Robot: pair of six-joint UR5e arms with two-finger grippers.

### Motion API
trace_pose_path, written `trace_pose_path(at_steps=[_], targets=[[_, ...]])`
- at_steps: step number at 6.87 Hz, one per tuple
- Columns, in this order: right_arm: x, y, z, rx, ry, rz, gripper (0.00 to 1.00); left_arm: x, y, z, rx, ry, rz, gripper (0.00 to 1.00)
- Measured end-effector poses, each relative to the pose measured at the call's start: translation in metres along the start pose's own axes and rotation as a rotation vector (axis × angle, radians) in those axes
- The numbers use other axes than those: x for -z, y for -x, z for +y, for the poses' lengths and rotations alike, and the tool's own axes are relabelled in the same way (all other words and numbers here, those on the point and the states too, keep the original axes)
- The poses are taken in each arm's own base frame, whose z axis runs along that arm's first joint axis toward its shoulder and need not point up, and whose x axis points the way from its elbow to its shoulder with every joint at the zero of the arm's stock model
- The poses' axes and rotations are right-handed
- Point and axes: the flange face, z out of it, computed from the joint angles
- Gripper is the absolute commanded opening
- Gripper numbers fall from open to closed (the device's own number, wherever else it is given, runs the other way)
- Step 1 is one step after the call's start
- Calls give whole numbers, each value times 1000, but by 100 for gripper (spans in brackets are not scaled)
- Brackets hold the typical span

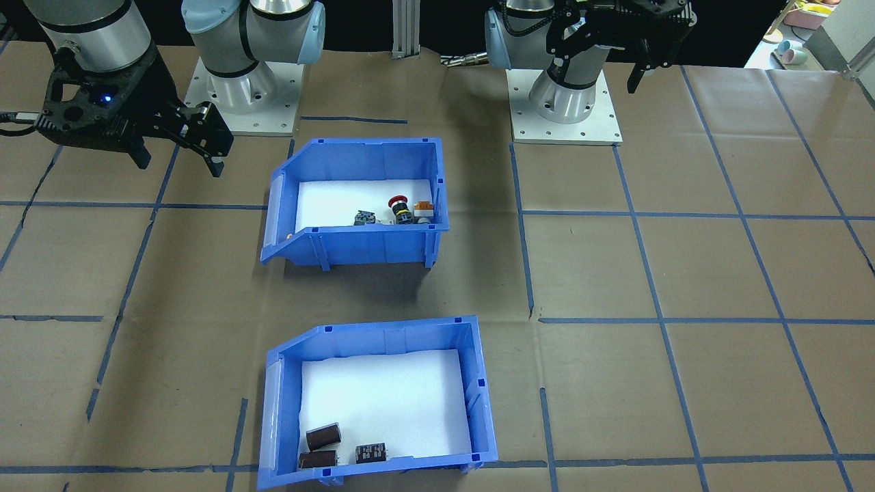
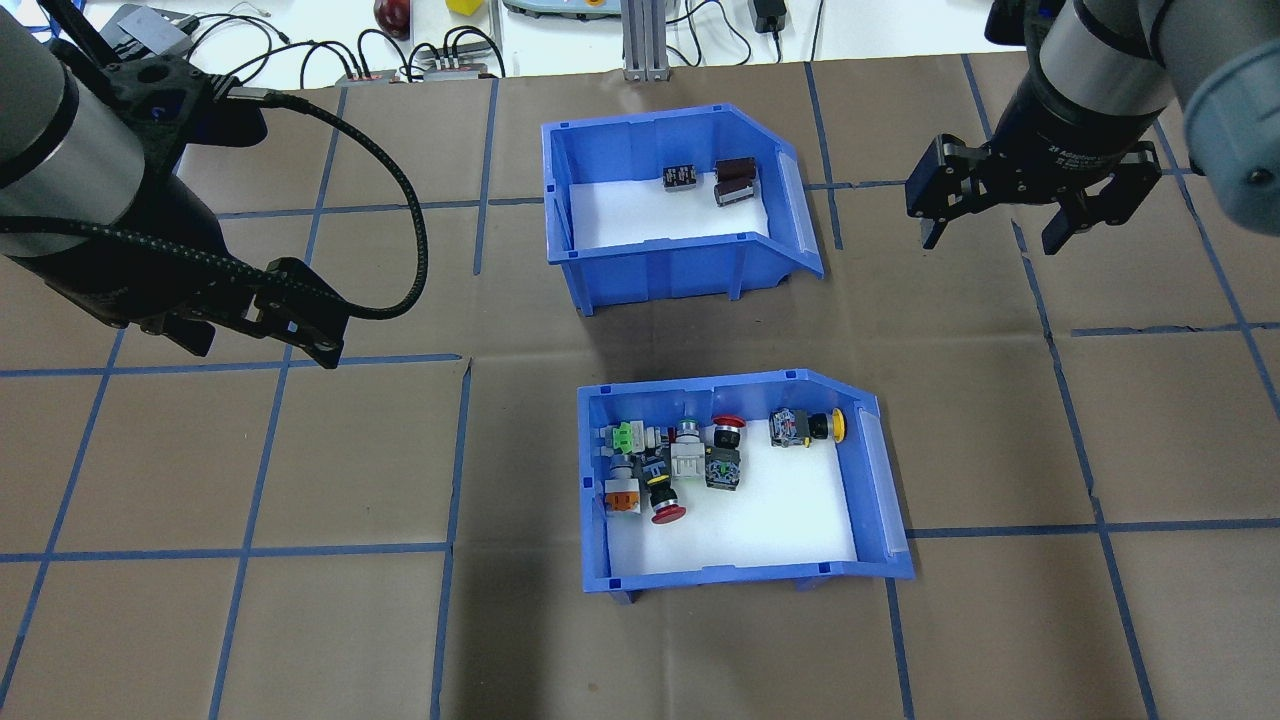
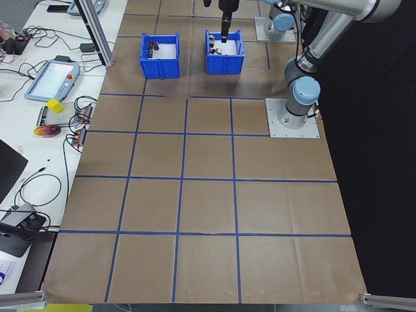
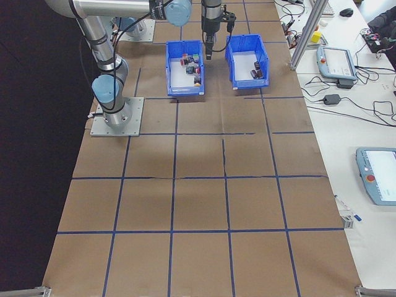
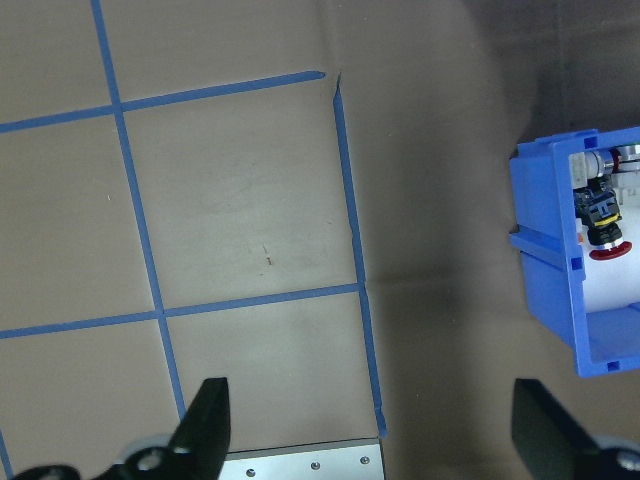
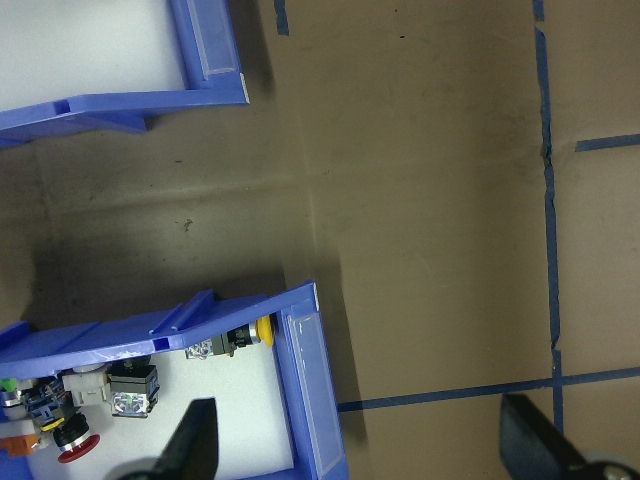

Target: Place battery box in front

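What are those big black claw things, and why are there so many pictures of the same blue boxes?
Those are two robot arms at a table. Each ends in a pincer with two fingers for grabbing. The left pincer and the right pincer are both open and hold nothing; they hang over the brown table.

The pictures are one moment seen by six cameras: one looks down from above the table, one faces it, two look from the table's ends, and one sits on each wrist.

On the table stand two blue boxes lined with white foam. The battery box holds a few small dark brown cylinders and is the farther one from the robot. The switch box, nearer the robot, holds colourful push-buttons.
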Motion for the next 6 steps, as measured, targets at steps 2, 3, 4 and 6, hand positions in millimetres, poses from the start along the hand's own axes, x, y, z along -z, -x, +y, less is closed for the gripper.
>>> trace_pose_path(at_steps=[2, 3, 4, 6], targets=[[1, 3, -3, 4, 12, -4, 100, -4, 0, 2, 2, 5, 2, 100], [2, 3, -3, 4, 12, -5, 100, -5, -1, 4, 2, 7, 2, 100], [2, 4, -3, 5, 13, -6, 100, -6, -1, 5, 2, 6, 2, 100], [2, 4, -3, 5, 12, -5, 100, -6, -1, 6, 0, 4, 3, 100]])
